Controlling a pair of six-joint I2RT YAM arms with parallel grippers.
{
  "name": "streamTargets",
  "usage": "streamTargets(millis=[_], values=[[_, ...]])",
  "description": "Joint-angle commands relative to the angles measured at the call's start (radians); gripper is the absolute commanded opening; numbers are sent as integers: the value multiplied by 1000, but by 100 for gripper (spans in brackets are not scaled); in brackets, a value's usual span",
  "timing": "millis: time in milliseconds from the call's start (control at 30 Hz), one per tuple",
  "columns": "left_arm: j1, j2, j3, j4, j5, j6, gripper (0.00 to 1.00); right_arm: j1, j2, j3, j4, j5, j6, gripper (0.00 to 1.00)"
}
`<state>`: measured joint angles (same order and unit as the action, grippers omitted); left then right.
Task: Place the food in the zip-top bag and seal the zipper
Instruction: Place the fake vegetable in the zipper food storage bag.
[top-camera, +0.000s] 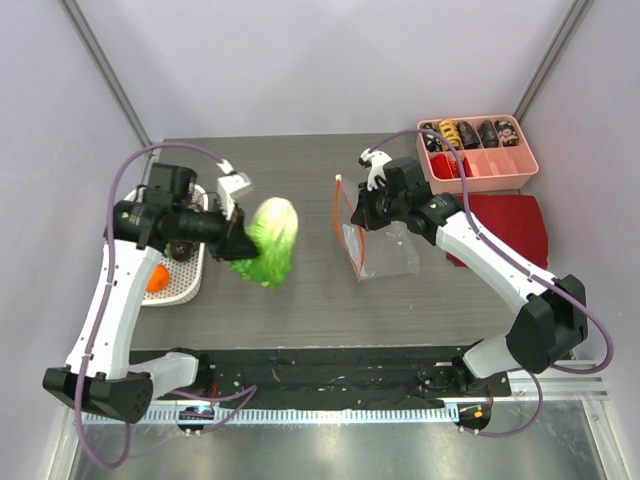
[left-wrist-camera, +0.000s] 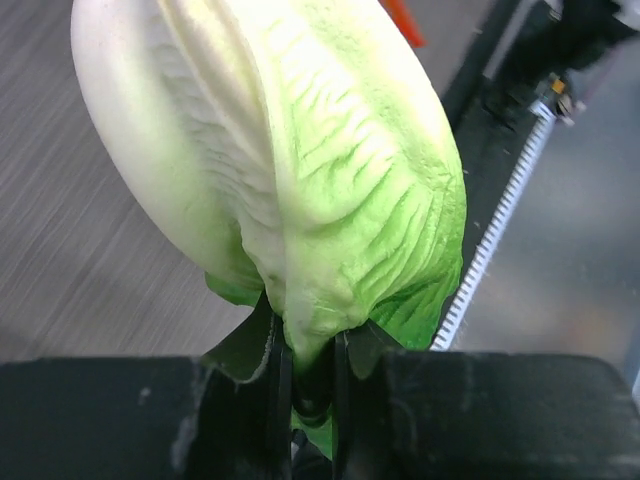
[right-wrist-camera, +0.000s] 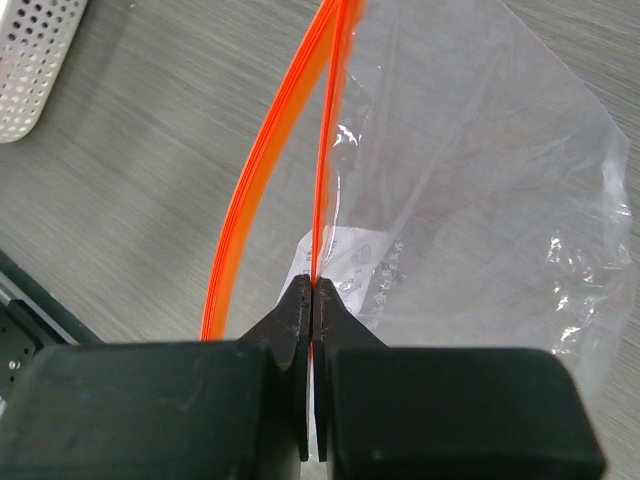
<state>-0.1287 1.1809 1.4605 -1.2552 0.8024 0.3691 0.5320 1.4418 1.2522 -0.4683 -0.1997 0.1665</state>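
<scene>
A leafy green lettuce head (top-camera: 270, 240) is being grasped by the left gripper (top-camera: 238, 240), just right of a white perforated basket (top-camera: 188, 288). The crinkly clear zip-top bag (top-camera: 390, 250) is being held upright, one orange-red zipper strip (top-camera: 336, 215) being pinched by the right gripper (top-camera: 362, 215).

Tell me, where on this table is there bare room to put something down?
Bare table runs along the far edge, between the white basket and the pink tray, and along the near edge, in front of the lettuce and zip-top bag. The right side is crowded with tray and red cloth. The lettuce-to-bag gap is narrow.
</scene>
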Motion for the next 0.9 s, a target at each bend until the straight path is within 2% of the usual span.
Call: streamTargets(millis=[0, 100, 200, 300, 367, 533, 667, 700, 767, 867], values=[[-238, -21, -25, 112, 121, 59, 0, 14, -47, -28, 83, -84, -42, 1], [-397, 9, -38, 131, 127, 74, 0, 29, -64, -53, 94, -107, -50, 1], [-494, 46, -40, 189, 130, 56, 0, 52, -80, -66, 92, -110, -59, 1], [-523, 106, -51, 295, 149, -7, 0, 69, -90, -73, 94, -113, -59, 1], [-523, 164, -54, 335, 162, -25, 0, 86, -106, -74, 96, -109, -64, 1], [-494, 262, -77, 315, 193, -32, 0, 97, -152, -76, 91, -66, -47, 1], [-375, 292, -175, 385, 268, -154, 0, 97, -193, -89, 91, -58, -38, 1], [-355, 299, -186, 422, 282, -223, 0, 97, -199, -94, 91, -63, -41, 1], [-316, 328, -192, 430, 294, -262, 0, 100, -211, -102, 91, -63, -53, 1], [-312, 345, -183, 430, 282, -317, 0, 103, -213, -103, 95, -81, -64, 1]])
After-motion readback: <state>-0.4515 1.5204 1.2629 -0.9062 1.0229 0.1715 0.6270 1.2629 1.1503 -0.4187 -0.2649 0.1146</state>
